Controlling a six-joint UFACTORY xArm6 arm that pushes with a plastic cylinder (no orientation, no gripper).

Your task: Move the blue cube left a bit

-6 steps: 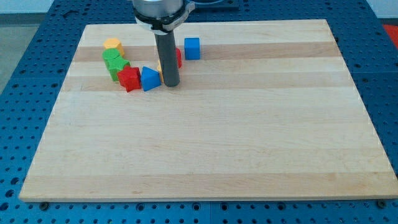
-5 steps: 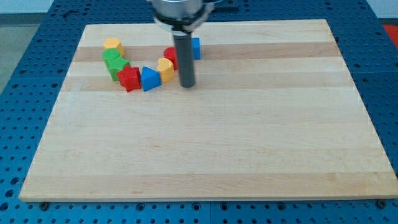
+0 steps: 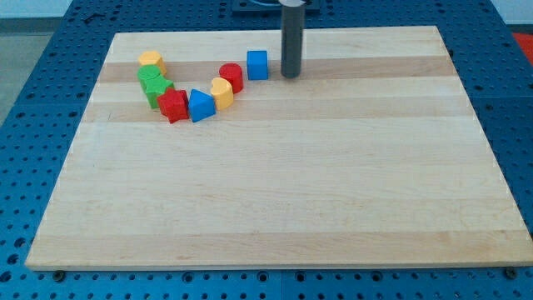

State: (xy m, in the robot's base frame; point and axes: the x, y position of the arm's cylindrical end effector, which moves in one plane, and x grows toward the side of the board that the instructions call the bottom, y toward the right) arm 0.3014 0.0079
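Observation:
The blue cube (image 3: 257, 64) sits near the top of the wooden board (image 3: 275, 192), just right of a red cylinder (image 3: 231, 77). My tip (image 3: 290, 75) is down on the board a short way to the right of the blue cube, with a small gap between them. The dark rod rises from the tip out of the view's top.
Left of the cube a curved row runs down and left: a yellow heart block (image 3: 221, 92), a blue triangular block (image 3: 201, 106), a red star block (image 3: 173, 106), two green blocks (image 3: 155, 84) and an orange block (image 3: 151, 60).
My tip has moved right and toward the view's top, from beside the yellow heart and blue triangular block to the right side of the blue cube. No block has moved.

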